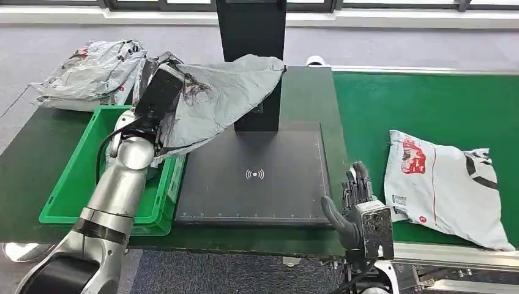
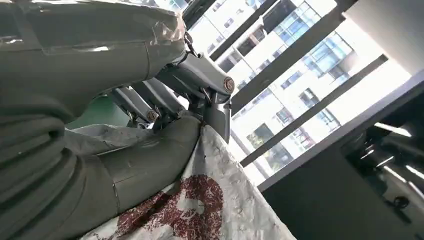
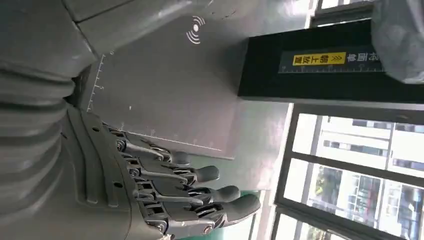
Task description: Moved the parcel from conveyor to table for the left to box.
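My left hand (image 1: 158, 95) grips a crumpled grey parcel (image 1: 226, 92) and holds it up over the far right corner of the green box (image 1: 66, 180); the bag drapes toward the black post. In the left wrist view the thumb and fingers (image 2: 150, 135) clamp the bag's edge, and its red print (image 2: 195, 205) shows below them. A second parcel (image 1: 444, 184), white with red print, lies flat on the green conveyor (image 1: 398, 104). My right hand (image 1: 355, 196) is held upright at the table's front edge, between the scanner pad and the conveyor, fingers (image 3: 200, 195) straight and holding nothing.
A dark scanner pad (image 1: 254, 174) lies mid-table with a black post (image 1: 251, 30) behind it; the pad (image 3: 165, 85) and post base (image 3: 320, 65) appear in the right wrist view. Several grey bags (image 1: 92, 73) are piled at the table's back left.
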Tool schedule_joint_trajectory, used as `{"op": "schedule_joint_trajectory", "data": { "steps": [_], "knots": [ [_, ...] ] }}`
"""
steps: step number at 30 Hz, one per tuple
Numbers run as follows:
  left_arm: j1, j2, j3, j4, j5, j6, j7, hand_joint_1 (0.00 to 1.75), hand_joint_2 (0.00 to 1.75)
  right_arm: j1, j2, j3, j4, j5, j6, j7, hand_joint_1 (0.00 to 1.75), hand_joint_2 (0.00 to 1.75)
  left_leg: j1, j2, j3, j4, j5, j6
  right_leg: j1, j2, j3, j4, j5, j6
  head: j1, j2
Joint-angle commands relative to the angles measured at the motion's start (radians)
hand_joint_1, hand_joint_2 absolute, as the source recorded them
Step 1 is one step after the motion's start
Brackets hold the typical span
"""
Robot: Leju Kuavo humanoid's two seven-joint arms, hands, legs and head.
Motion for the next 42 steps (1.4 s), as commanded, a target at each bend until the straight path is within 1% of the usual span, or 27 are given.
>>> {"op": "schedule_joint_trajectory", "data": {
  "steps": [1, 3, 5, 8, 9, 10, 11, 15, 16, 17, 18, 19, 21, 22, 23, 24, 25, 27, 30, 31, 33, 34, 35, 37, 40, 41, 42],
  "knots": [
    [0.004, 0.002, 0.046, -0.035, -0.082, 0.100, 0.006, 1.75, 1.75, -0.002, -0.031, -0.035, 0.050, -0.001, -0.015, -0.018, 0.00, 1.75, 0.000, 0.002, 0.002, -0.001, 0.000, 0.001, 0.001, -0.002, 0.002, -0.002, 0.000, 0.000, 0.000, 0.000],
    [0.007, 0.029, 0.054, -0.039, -0.203, 0.198, 0.047, 1.75, 1.75, 0.002, -0.028, -0.035, 0.050, -0.002, -0.018, -0.021, 0.00, 1.75, 0.000, 0.005, 0.004, -0.004, 0.000, 0.001, 0.002, -0.003, 0.004, -0.005, 0.001, -0.001, 0.000, 0.000],
    [-0.002, 0.049, 0.081, -0.009, -0.285, 0.242, 0.087, 1.75, 1.75, -0.005, -0.024, -0.036, 0.056, -0.001, -0.019, -0.024, 0.00, 1.75, 0.000, 0.004, 0.002, -0.001, 0.000, 0.000, 0.001, 0.000, 0.001, -0.001, 0.000, -0.001, 0.000, 0.000],
    [-0.031, 0.094, 0.139, 0.105, -0.436, 0.321, 0.142, 1.75, 1.75, -0.021, -0.029, -0.033, 0.075, -0.003, -0.013, -0.028, 0.00, 1.75, 0.000, 0.005, 0.003, -0.002, 0.000, 0.000, 0.001, 0.001, 0.001, -0.001, 0.001, -0.001, 0.000, 0.000],
    [-0.040, 0.096, 0.169, 0.139, -0.443, 0.320, 0.117, 1.75, 1.75, -0.026, -0.030, -0.035, 0.081, -0.005, -0.012, -0.029, 0.00, 1.75, 0.001, 0.007, 0.004, -0.003, 0.000, 0.001, 0.002, 0.001, 0.003, -0.003, 0.002, -0.001, 0.000, 0.000],
    [-0.042, 0.096, 0.177, 0.146, -0.443, 0.321, 0.108, 1.75, 1.75, -0.026, -0.029, -0.035, 0.081, -0.005, -0.012, -0.030, 0.00, 1.75, 0.000, 0.005, 0.002, -0.002, 0.000, 0.000, 0.001, 0.001, 0.001, -0.001, 0.001, -0.001, 0.000, 0.000],
    [-0.042, 0.096, 0.177, 0.146, -0.443, 0.321, 0.108, 1.75, 1.75, -0.026, -0.029, -0.035, 0.081, -0.005, -0.012, -0.030, 0.00, 1.75, 0.001, 0.007, 0.004, -0.004, 0.001, 0.000, 0.002, 0.001, 0.003, -0.003, 0.002, -0.001, 0.000, 0.000],
    [-0.042, 0.087, 0.176, 0.143, -0.446, 0.321, 0.106, 1.75, 1.75, -0.025, -0.030, -0.036, 0.080, -0.005, -0.012, -0.030, 0.00, 1.75, 0.001, 0.004, 0.002, -0.002, 0.001, 0.000, 0.002, -0.001, 0.001, -0.002, 0.001, -0.001, 0.000, 0.000],
    [-0.042, 0.085, 0.174, 0.141, -0.448, 0.322, 0.107, 1.75, 1.75, -0.024, -0.030, -0.036, 0.080, -0.005, -0.012, -0.030, 0.00, 1.75, 0.001, 0.001, 0.001, -0.001, 0.001, 0.000, 0.001, -0.002, 0.001, -0.001, 0.000, -0.001, 0.000, 0.000],
    [-0.042, 0.085, 0.174, 0.141, -0.448, 0.322, 0.107, 1.75, 1.75, -0.024, -0.030, -0.036, 0.080, -0.005, -0.012, -0.030, 0.00, 1.75, 0.001, 0.002, 0.002, -0.002, 0.001, 0.000, 0.002, -0.004, 0.002, -0.003, 0.001, -0.001, 0.000, 0.000],
    [-0.045, 0.106, 0.175, 0.171, -0.545, 0.345, 0.221, 1.75, 1.75, -0.027, -0.035, -0.031, 0.080, -0.006, -0.001, -0.032, 0.00, 1.75, 0.001, 0.000, 0.001, -0.001, 0.001, 0.000, 0.002, -0.002, 0.001, -0.001, 0.000, 0.000, 0.000, 0.000],
    [-0.042, 0.132, 0.189, 0.200, -0.562, 0.352, 0.230, 1.75, 1.75, -0.033, -0.036, -0.031, 0.088, -0.008, 0.001, -0.032, 0.00, 1.75, 0.001, 0.001, 0.002, -0.002, 0.002, 0.001, 0.002, -0.004, 0.003, -0.003, 0.000, 0.000, 0.000, 0.000],
    [-0.056, 0.182, 0.237, 0.332, -0.589, 0.388, 0.203, 1.75, 1.75, -0.047, -0.037, -0.030, 0.107, -0.011, 0.009, -0.033, 0.00, 1.75, 0.001, 0.006, 0.004, -0.003, 0.001, 0.001, 0.001, 0.002, 0.003, -0.003, 0.001, -0.001, 0.000, 0.000],
    [-0.059, 0.207, 0.249, 0.394, -0.644, 0.406, 0.231, 1.75, 1.75, -0.056, -0.040, -0.027, 0.118, -0.013, 0.018, -0.036, 0.00, 1.75, 0.001, 0.005, 0.004, -0.003, 0.001, 0.000, 0.001, 0.002, 0.003, -0.002, 0.001, -0.001, 0.000, 0.000],
    [-0.054, 0.218, 0.265, 0.419, -0.644, 0.417, 0.219, 1.75, 1.75, -0.061, -0.039, -0.026, 0.125, -0.013, 0.020, -0.036, 0.00, 1.75, 0.000, 0.006, 0.004, -0.004, 0.001, 0.000, 0.000, 0.002, 0.003, -0.003, 0.001, -0.001, 0.000, 0.000],
    [-0.051, 0.229, 0.274, 0.447, -0.680, 0.430, 0.238, 1.75, 1.75, -0.069, -0.038, -0.025, 0.134, -0.013, 0.023, -0.037, 0.00, 1.75, 0.001, 0.006, 0.004, -0.003, 0.001, 0.000, 0.001, 0.003, 0.003, -0.002, 0.001, -0.001, 0.000, 0.000],
    [-0.039, 0.236, 0.292, 0.465, -0.699, 0.431, 0.245, 1.75, 1.75, -0.078, -0.036, -0.023, 0.145, -0.013, 0.025, -0.037, 0.00, 1.75, 0.001, 0.009, 0.005, -0.004, 0.000, -0.001, 0.001, 0.005, 0.003, -0.003, 0.002, -0.002, 0.000, 0.000],
    [-0.011, 0.240, 0.309, 0.468, -0.729, 0.411, 0.257, 1.75, 1.75, -0.091, -0.036, -0.022, 0.157, -0.012, 0.025, -0.038, 0.00, 1.75, 0.001, 0.007, 0.005, -0.004, 0.001, -0.001, 0.001, 0.003, 0.003, -0.003, 0.001, -0.002, 0.000, 0.000],
    [0.022, 0.235, 0.320, 0.463, -0.786, 0.331, 0.295, 1.75, 1.75, -0.100, -0.041, -0.020, 0.166, -0.013, 0.032, -0.036, 0.00, 1.75, 0.001, 0.005, 0.004, -0.003, 0.001, -0.001, 0.002, 0.002, 0.002, -0.002, 0.000, -0.001, 0.000, 0.000],
    [0.026, 0.232, 0.323, 0.461, -0.788, 0.326, 0.297, 1.75, 1.75, -0.102, -0.041, -0.020, 0.167, -0.013, 0.032, -0.036, 0.00, 1.75, 0.001, 0.007, 0.005, -0.005, 0.001, 0.000, 0.002, 0.003, 0.003, -0.004, 0.001, -0.001, 0.000, 0.000],
    [0.026, 0.232, 0.323, 0.461, -0.788, 0.326, 0.297, 1.75, 1.75, -0.102, -0.041, -0.020, 0.167, -0.013, 0.032, -0.036, 0.00, 1.75, 0.002, 0.005, 0.004, -0.004, 0.001, 0.000, 0.002, 0.001, 0.003, -0.003, 0.000, -0.001, 0.000, 0.000],
    [0.028, 0.235, 0.323, 0.455, -0.811, 0.310, 0.320, 1.75, 1.75, -0.103, -0.042, -0.019, 0.168, -0.013, 0.035, -0.035, 0.00, 1.75, 0.002, 0.006, 0.005, -0.005, 0.001, 0.000, 0.003, 0.001, 0.004, -0.004, 0.001, -0.001, 0.000, 0.000],
    [0.030, 0.236, 0.327, 0.454, -0.812, 0.298, 0.323, 1.75, 1.75, -0.104, -0.044, -0.018, 0.169, -0.013, 0.037, -0.035, 0.00, 1.75, 0.002, 0.004, 0.002, -0.002, 0.000, 0.000, 0.003, 0.001, 0.002, -0.002, 0.000, -0.001, 0.000, 0.000],
    [0.039, 0.236, 0.341, 0.449, -0.804, 0.269, 0.322, 1.75, 1.75, -0.101, -0.046, -0.018, 0.171, -0.013, 0.036, -0.035, 0.00, 1.75, 0.002, 0.005, 0.004, -0.004, 0.001, 0.001, 0.003, 0.000, 0.004, -0.004, 0.001, -0.001, 0.000, 0.000],
    [0.073, 0.245, 0.349, 0.426, -0.855, 0.207, 0.385, 1.75, 1.75, -0.104, -0.043, -0.013, 0.184, -0.012, 0.044, -0.038, 0.00, 1.75, 0.002, 0.003, 0.002, -0.003, 0.000, 0.000, 0.002, 0.000, 0.002, -0.002, 0.000, -0.001, 0.000, 0.000],
    [0.078, 0.246, 0.351, 0.428, -0.854, 0.206, 0.383, 1.75, 1.75, -0.105, -0.042, -0.013, 0.185, -0.012, 0.044, -0.038, 0.00, 1.75, 0.002, 0.005, 0.004, -0.005, 0.001, 0.000, 0.002, -0.001, 0.004, -0.004, 0.001, -0.001, 0.000, 0.000],
    [0.080, 0.248, 0.352, 0.428, -0.854, 0.205, 0.383, 1.75, 1.75, -0.106, -0.042, -0.012, 0.186, -0.012, 0.044, -0.038, 0.00, 1.75, 0.002, 0.003, 0.002, -0.003, 0.000, -0.001, 0.002, 0.001, 0.002, -0.002, 0.000, -0.001, 0.000, 0.000]
  ]
}}
